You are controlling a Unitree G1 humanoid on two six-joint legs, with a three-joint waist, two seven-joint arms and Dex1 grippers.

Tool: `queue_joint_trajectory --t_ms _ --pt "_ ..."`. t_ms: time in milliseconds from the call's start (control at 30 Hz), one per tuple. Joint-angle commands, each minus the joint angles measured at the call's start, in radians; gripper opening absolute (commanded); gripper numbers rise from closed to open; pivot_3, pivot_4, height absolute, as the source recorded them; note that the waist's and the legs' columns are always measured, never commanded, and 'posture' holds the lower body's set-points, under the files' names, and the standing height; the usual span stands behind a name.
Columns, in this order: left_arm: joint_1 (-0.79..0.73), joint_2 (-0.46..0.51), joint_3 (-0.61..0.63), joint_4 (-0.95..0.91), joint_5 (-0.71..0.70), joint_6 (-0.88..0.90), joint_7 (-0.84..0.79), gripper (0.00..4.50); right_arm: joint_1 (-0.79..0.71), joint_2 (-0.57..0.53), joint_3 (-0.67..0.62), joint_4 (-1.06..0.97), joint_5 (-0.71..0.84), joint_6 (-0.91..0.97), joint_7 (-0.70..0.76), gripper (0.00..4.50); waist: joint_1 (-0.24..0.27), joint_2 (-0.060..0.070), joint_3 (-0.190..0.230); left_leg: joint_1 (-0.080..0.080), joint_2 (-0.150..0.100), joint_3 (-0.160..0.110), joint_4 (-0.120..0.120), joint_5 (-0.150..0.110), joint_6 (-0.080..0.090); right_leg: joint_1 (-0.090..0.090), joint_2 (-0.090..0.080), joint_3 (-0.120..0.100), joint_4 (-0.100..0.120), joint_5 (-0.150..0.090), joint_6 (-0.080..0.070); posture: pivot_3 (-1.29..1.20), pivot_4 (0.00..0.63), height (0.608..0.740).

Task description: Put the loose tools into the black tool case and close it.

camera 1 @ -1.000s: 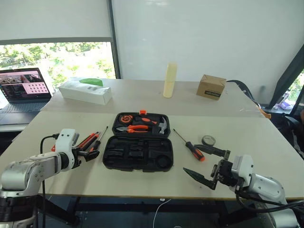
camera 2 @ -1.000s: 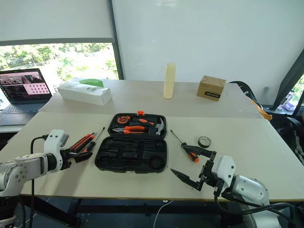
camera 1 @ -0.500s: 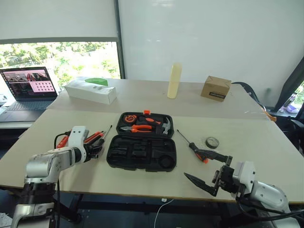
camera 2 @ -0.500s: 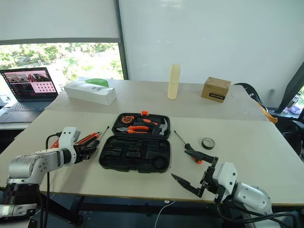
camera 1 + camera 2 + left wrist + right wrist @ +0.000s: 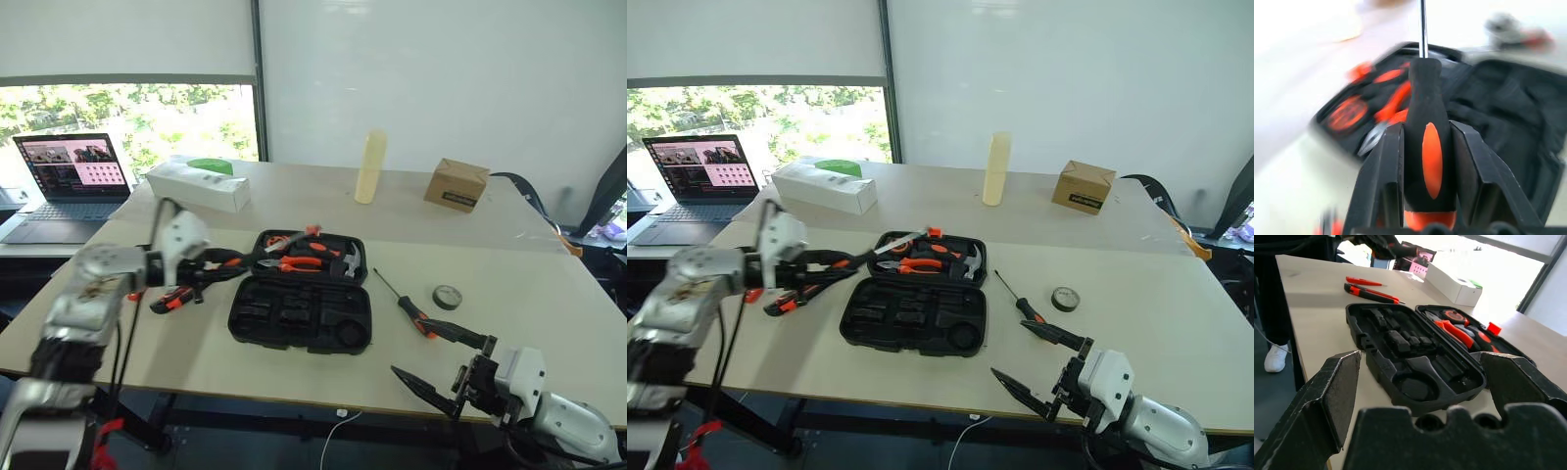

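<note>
**Left hand grips a screwdriver over the open case; right hand waits open**

Your left hand (image 5: 1427, 161) is clamped on the black-orange handle of a screwdriver (image 5: 1425, 132); in the left wrist view its two fingers (image 5: 1383, 171) press the handle from either side and the thin metal shaft runs straight out ahead, toward the case; in the head views the hand is lifted off the bench (image 5: 549, 284), just beside the case's left edge, with the shaft tip reaching over the lid half.

The black tool case (image 5: 300, 311) lies open in the middle of the bench; its near half shows bare moulded slots, while the far half holds the orange-handled pliers (image 5: 299, 262), a hammer (image 5: 345, 262) and a tape measure (image 5: 1453, 316); the small orange latch (image 5: 313, 231) stands at the far rim.

The loose tools are spread on both sides; left of the case, on the bench, lie the utility knife (image 5: 1371, 292) and the small orange tester screwdriver (image 5: 1365, 282), close together; right of the case lies the second screwdriver (image 5: 404, 304), and just beyond it the small dark tape roll (image 5: 447, 297).

Your right hand (image 5: 441, 362) hovers at the near right edge of the bench with its fingers spread wide and nothing between them; the right wrist view looks through that gap at the open case.

A white oblong box (image 5: 199, 185), a pale bottle (image 5: 369, 167), a cardboard box (image 5: 458, 185) and a laptop (image 5: 71, 186) sit farther back.
</note>
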Motion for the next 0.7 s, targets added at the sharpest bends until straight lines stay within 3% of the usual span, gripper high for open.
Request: queue_joint_trajectory --t_ms 33,67,300,700 --pt "-0.154 -0.079 -0.124 0.252 0.183 -0.207 -0.004 0.88 -0.002 0.006 -0.028 -0.042 0.005 0.001 -0.034 4.50 -0.007 0.000 0.000 -0.001 0.000 0.000 0.000 0.000 0.000 0.000 0.000 0.000 0.000 0.000 0.001 0.00 0.150 0.740" --pt "-0.189 -0.097 -0.147 0.317 0.221 -0.241 0.008 0.88 0.001 0.008 -0.024 -0.051 0.003 0.003 -0.041 4.50 -0.010 -0.001 0.001 -0.002 0.000 -0.001 0.000 0.000 0.001 -0.001 0.001 0.000 0.000 0.003 0.007 0.00 0.150 0.740" --pt "-0.304 -0.172 -0.212 0.573 0.348 -0.410 0.025 0.88 0.019 0.019 -0.017 -0.089 -0.009 0.009 -0.081 4.50 -0.028 -0.001 0.001 -0.011 0.001 -0.005 0.001 -0.002 0.004 -0.003 0.002 -0.003 -0.009 0.005 0.010 0.00 0.150 0.740" --pt "-0.309 -0.194 -0.191 0.678 0.362 -0.523 -0.027 0.88 0.000 0.024 -0.030 -0.116 0.055 0.083 -0.127 4.50 -0.019 0.000 0.001 -0.016 0.000 -0.009 0.008 -0.005 0.008 -0.003 -0.001 -0.009 -0.010 0.005 0.013 0.00 0.150 0.740"
